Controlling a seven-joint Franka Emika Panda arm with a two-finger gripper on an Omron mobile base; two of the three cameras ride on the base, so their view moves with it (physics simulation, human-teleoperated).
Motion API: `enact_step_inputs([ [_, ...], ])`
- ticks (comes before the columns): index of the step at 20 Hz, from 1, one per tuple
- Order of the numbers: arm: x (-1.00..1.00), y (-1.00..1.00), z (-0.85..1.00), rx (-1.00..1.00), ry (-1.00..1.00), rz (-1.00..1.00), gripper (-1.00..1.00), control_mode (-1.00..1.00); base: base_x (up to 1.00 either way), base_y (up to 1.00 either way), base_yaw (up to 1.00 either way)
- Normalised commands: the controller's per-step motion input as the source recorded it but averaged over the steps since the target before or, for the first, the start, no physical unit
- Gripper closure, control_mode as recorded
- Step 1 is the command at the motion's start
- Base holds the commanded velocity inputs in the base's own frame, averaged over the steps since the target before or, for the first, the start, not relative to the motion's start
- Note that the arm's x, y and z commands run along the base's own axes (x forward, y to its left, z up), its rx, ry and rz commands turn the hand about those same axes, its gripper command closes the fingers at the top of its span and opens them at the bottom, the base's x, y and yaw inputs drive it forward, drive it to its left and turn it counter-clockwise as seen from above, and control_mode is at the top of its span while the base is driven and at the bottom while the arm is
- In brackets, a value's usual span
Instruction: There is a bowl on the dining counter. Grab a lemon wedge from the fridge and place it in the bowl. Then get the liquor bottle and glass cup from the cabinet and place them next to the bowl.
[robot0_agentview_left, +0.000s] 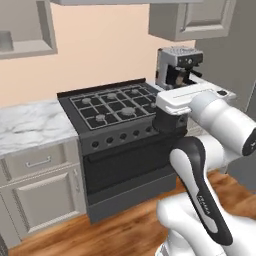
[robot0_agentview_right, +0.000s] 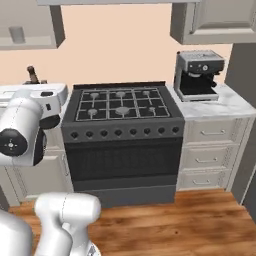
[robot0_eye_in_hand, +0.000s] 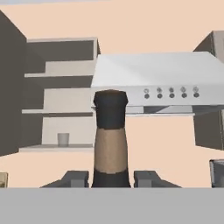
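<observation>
Between the two dark fingertips at six o'clock of the hand view stands the liquor bottle — black cap, tan band round the neck, dark shoulder below. You have the gripper closed on it, one tip pressed to each side of the bottle, which stands upright. At nine o'clock from the bottle, well apart, the glass cup sits on the lowest shelf of an open cabinet; it is a small, greyish, straight-sided tumbler. A flat white range hood with a row of small round knobs spans twelve to three o'clock.

From the base cameras you face a dark gas stove with cast grates and a line of knobs along its front edge. White, grey-veined marble worktop runs at nine o'clock of the stove over cream panelled drawers. A steel coffee machine stands at two o'clock. Wood plank floor lies open before the oven door. Small lettering on the arm is too blurred to read.
</observation>
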Motion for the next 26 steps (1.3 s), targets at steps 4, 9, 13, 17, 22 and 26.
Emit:
enact_step_inputs([
  [4,0.00,0.00,0.00,0.00,0.00,0.00,1.00,1.00,-1.00,-0.98,-0.20],
  [9,0.00,0.00,0.00,0.00,0.00,0.00,1.00,1.00,-1.00,-0.94,-0.16],
  [13,0.00,0.00,0.00,0.00,0.00,0.00,1.00,1.00,-1.00,-0.69,-0.10],
  [17,0.00,0.00,0.00,0.00,0.00,0.00,1.00,1.00,-1.00,-0.43,-0.14],
  [22,0.00,0.00,0.00,0.00,0.00,0.00,1.00,1.00,-1.00,-0.42,-0.13],
  [26,0.00,0.00,0.00,0.00,0.00,0.00,1.00,1.00,-1.00,-0.53,-0.11],
])
